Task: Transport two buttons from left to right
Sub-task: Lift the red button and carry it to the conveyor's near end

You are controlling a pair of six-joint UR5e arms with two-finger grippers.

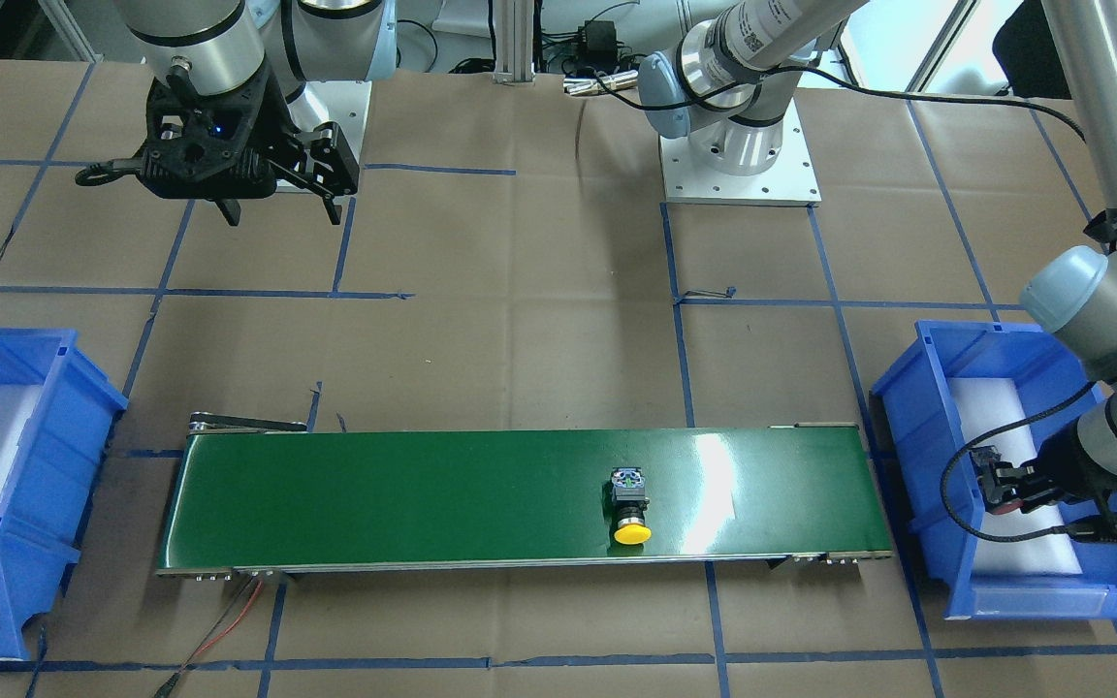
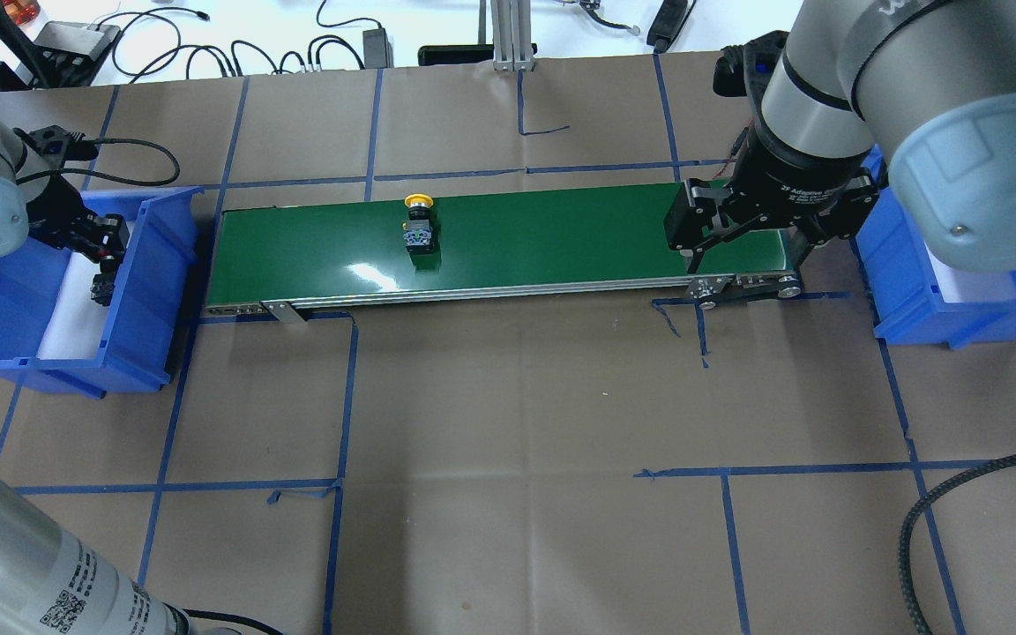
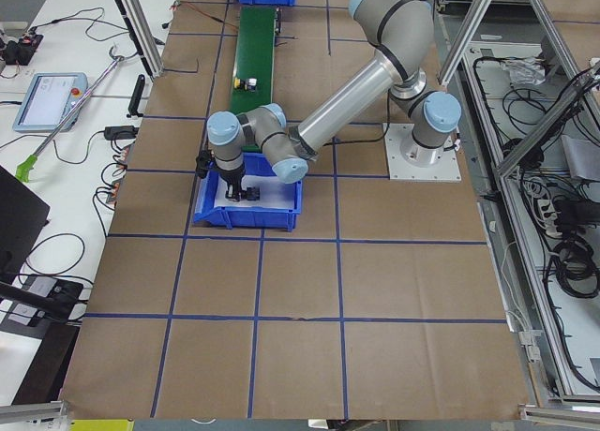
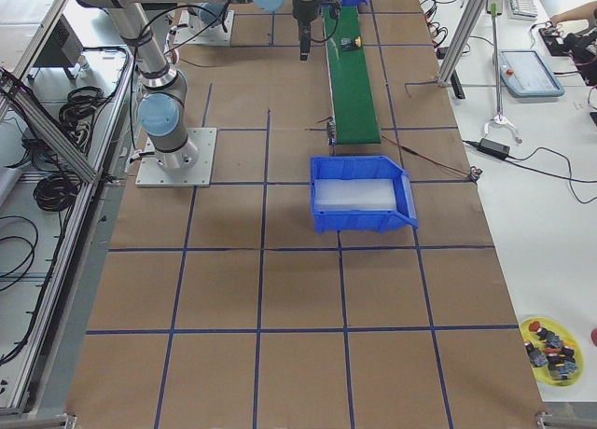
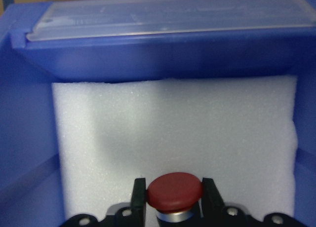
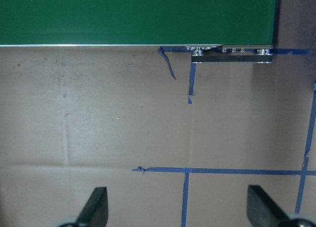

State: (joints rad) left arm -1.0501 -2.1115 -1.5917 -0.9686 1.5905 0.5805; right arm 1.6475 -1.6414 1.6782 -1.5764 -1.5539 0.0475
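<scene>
1 yellow button (image 1: 630, 504) and 1 red button (image 5: 175, 191) are counted, along with 2 blue bins (image 1: 915, 504) (image 1: 66, 427) and 1 green conveyor (image 1: 403, 499).

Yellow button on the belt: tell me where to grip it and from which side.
Grip the yellow button by its black body, between cap and contact block, from straight above. It lies on its side across the belt, cap toward the operators' edge, so jaws closing along the belt should meet its narrow flanks.
</scene>
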